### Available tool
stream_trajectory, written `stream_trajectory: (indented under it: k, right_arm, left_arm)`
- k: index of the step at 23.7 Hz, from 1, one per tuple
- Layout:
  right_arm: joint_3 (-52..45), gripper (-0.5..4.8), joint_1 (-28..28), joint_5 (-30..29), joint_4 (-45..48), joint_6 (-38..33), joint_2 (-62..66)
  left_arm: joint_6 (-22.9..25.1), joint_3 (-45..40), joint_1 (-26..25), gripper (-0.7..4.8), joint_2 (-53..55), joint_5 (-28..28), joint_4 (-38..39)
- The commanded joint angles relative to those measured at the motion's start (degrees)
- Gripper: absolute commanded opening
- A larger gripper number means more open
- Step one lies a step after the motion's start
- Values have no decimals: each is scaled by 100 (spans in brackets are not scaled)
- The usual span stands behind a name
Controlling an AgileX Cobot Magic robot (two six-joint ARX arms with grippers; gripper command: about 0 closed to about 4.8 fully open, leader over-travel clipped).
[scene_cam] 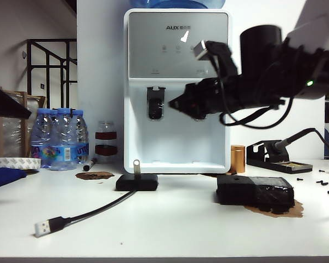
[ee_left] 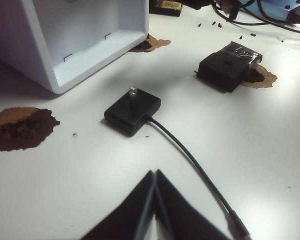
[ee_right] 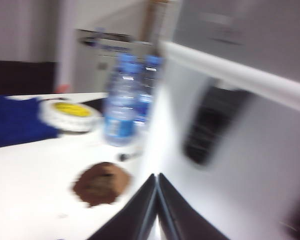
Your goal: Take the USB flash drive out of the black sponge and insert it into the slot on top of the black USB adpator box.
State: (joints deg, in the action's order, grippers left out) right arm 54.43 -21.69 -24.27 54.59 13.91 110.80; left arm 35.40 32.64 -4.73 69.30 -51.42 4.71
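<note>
One job basically done, I reckon. Exterior view: the USB flash drive [scene_cam: 136,166] stands upright in the black USB adpator box [scene_cam: 137,182], left of centre, and the black sponge [scene_cam: 255,191] sits apart at lower right. My right gripper [scene_cam: 175,103] hangs mid-air in front of the water dispenser [scene_cam: 176,87], empty.

Left wrist view: drive seated in the box; left gripper [ee_left: 154,176] pressed together at the bottom edge.

Right wrist view: blurry, right gripper pinched together on nothing.
</note>
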Motion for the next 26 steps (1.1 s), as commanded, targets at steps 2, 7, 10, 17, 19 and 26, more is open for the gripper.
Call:
stream_trajectory:
  k: [2,7,10,17,19,26]
  right_arm:
    - [-264,-2,39,1010,369,-175,-380]
    - [-1025,-2,109,1663,1443,-313,-981]
    - [-1475,-2,313,1692,1335,-638,-1504]
    - [-2509,-2,708,2046,756,-782,-2953]
    - [-2723,-2,857,2006,407,-1005,-3370]
    - [-3545,-2,1281,1893,-481,-1029,-5060]
  left_arm:
    - [17,2,7,-4,0,-17,-131]
    - [17,2,4,-4,-2,-15,-133]
    - [15,2,4,-4,-2,48,-136]
    - [-721,4,-46,-4,-11,1156,-741]
    - [-1270,4,-127,-4,-81,1591,-1187]
    - [-2594,20,-579,-4,-946,3377,-2822]
